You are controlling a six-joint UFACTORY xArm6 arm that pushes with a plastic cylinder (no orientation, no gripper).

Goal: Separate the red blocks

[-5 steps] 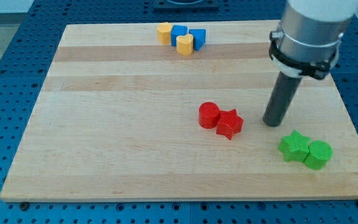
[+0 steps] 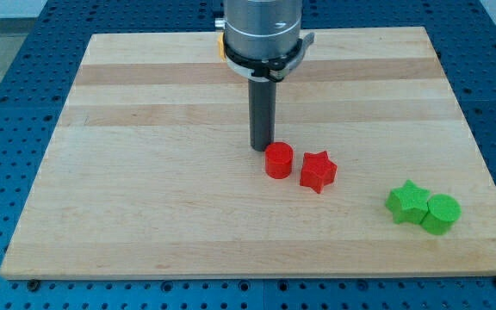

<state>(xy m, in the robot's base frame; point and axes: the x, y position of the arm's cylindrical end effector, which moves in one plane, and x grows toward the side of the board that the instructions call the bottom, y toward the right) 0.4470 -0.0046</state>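
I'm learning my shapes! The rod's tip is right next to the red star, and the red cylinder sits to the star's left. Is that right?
Not quite. In the camera view my tip is next to the red cylinder, not the red star. The cylinder does sit to the star's left.

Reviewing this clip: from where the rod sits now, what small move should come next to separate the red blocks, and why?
Probably a short push toward the view's bottom-left. My tip sits just above and left of the red cylinder, seemingly touching it, and only a narrow gap shows between the cylinder and the red star on its right. Pushing that way should widen the gap.
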